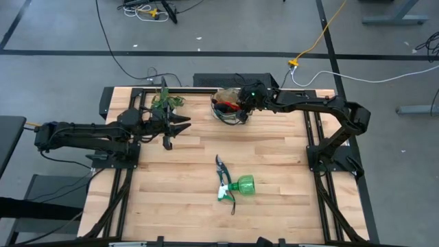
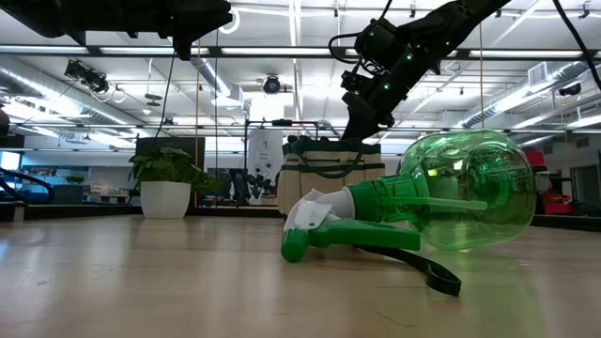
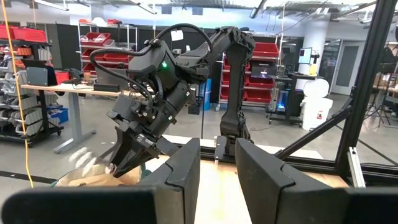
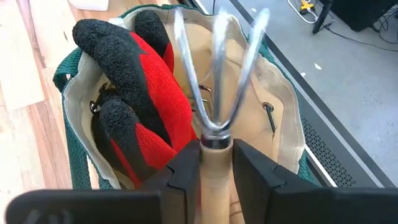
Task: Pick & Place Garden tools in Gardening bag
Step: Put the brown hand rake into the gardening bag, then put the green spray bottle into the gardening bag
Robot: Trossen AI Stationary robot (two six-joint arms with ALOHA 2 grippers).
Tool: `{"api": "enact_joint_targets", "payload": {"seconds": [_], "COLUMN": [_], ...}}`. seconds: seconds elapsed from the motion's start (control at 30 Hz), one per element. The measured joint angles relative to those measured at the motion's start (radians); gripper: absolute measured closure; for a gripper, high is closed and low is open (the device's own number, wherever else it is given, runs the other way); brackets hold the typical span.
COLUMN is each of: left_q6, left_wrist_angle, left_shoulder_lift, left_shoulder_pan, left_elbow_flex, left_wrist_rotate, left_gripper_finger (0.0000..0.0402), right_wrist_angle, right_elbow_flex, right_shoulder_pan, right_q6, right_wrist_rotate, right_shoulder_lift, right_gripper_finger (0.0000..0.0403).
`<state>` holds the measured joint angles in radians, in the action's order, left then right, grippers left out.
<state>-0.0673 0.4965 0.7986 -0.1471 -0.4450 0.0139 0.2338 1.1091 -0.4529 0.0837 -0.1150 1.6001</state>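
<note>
The hand rake (image 4: 217, 93) is being held tines-up between the right gripper (image 4: 216, 163) jaws over the gardening bag (image 4: 283, 124) — gloves (image 4: 134, 87) already inside (left gripper (image 3: 217, 171) is parked part-open, empty).

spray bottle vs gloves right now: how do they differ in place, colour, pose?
Place: the spray bottle lies out on the bare table, while the gloves sit inside the bag. Colour: the spray bottle is clear green with a white trigger; the gloves are black and red. Pose: the spray bottle rests on its side; the gloves lie tucked down inside the bag. Neither is held by a hand.
</note>
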Motion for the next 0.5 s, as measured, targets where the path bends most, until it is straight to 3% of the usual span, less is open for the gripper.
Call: {"api": "enact_joint_targets", "payload": {"seconds": [0.5], "left_q6": [0.000], "left_wrist_angle": [0.000], "left_shoulder_lift": [0.000], "left_shoulder_pan": [0.000], "left_elbow_flex": [0.000], "left_wrist_rotate": [0.000], "left_gripper_finger": [0.0294], "right_wrist_angle": [-0.015], "right_elbow_flex": [0.022], "right_shoulder_pan": [0.022], "right_q6": [0.003], "right_wrist_rotate": [-0.001], "right_shoulder_lift": [-0.012], "right_gripper_finger": [0.0285]}}
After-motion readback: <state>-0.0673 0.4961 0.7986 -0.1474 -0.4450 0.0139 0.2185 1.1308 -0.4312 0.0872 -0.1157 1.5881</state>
